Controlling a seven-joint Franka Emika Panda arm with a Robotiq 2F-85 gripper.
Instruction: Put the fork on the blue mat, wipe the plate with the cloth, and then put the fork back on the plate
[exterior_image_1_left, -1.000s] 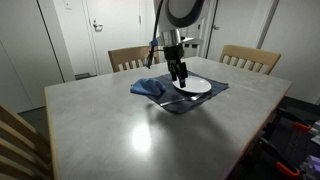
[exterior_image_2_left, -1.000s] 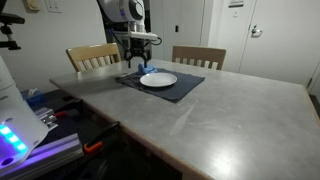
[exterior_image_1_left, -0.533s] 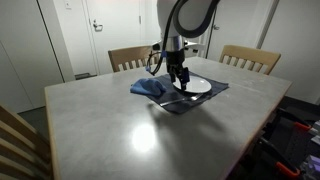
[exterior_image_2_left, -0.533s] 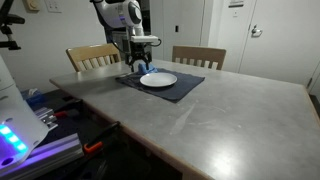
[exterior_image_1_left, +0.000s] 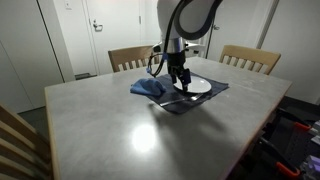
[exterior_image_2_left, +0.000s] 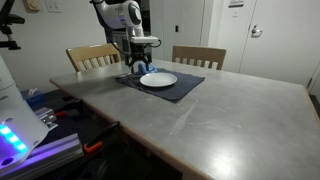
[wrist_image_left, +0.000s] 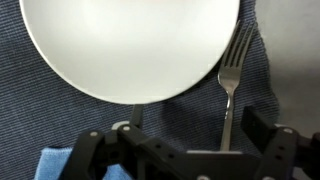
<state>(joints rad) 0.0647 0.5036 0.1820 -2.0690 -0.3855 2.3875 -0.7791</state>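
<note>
Pincer (wrist_image_left: 185, 152) wide over fork (wrist_image_left: 229, 95) on blue mat (wrist_image_left: 60, 118)

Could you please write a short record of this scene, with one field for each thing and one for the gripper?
fork: lies flat on the blue mat, close beside the plate, not on it
plate: white, empty, on the blue mat
cloth: bright blue, crumpled, near the mat's edge
gripper: open, holds nothing, above the fork's handle
</note>
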